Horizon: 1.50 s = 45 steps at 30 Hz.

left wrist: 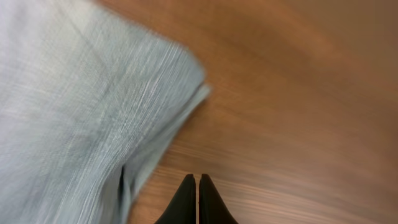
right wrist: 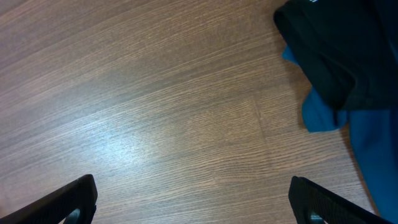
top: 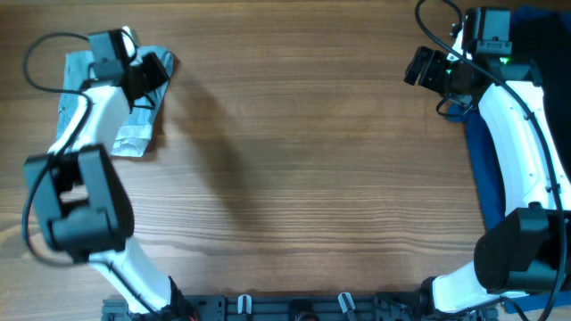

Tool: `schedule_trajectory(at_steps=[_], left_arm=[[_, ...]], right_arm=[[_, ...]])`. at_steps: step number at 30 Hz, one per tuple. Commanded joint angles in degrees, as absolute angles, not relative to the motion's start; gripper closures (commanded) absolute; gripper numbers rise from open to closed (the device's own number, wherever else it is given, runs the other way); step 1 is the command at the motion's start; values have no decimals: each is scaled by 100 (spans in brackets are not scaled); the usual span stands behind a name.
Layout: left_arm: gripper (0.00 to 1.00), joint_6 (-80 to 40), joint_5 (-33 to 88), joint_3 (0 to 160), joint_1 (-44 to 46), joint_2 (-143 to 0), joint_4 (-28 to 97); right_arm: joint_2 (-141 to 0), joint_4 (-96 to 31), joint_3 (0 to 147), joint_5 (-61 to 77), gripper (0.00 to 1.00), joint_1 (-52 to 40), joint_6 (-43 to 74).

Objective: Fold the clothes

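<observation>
I am looking down on the wooden table (top: 303,160), and the light blue denim shorts (top: 71,76) are lying folded flat at its far left corner, partly under the left arm. The left gripper (top: 152,76) is sitting over the shorts' right edge. In its wrist camera the shorts (left wrist: 74,112) are filling the left half of the view, with a seam running across the faded cloth and a layered edge ending in a corner on the wood. The left gripper (left wrist: 197,182) is showing its two dark fingers pressed flat together with nothing between them. They are pointing at bare wood just beside the cloth edge, and I cannot tell whether the tips are touching the table. On the other side, the right gripper (top: 419,67) is hanging near the far right corner, well apart from the shorts. Its wrist camera is showing the right gripper (right wrist: 194,202) with its fingers spread wide at the two lower corners and only bare wood between them. A dark blue garment (right wrist: 373,143) is lying along the table's right edge, and a black garment (right wrist: 336,43) is lying on top of its far end.
</observation>
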<state>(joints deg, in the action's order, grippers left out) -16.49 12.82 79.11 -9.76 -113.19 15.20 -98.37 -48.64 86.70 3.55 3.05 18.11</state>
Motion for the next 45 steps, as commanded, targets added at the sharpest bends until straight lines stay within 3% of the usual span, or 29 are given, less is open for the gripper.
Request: schedule_trajectory(at_steps=[1, 16, 26, 34, 45], left_arm=[[96, -2154, 1391, 8071, -1184, -10650, 1796], [93, -2150, 1304, 8040, -1490, -11061, 3739], [96, -2438, 1557, 7806, -1529, -10849, 2724], [96, -2770, 460, 7797, -1529, -10888, 2073], [96, -2768, 622, 7797, -1299, -11970, 1841]], right_arm=[[-9830, -4849, 8652, 255, 1, 281, 1804], [-9830, -4851, 8652, 255, 1, 281, 1804], [-9830, -4851, 8652, 255, 0, 281, 1804], [-9830, -4849, 8652, 255, 0, 281, 1802], [-9830, -4849, 8652, 255, 1, 281, 1804]])
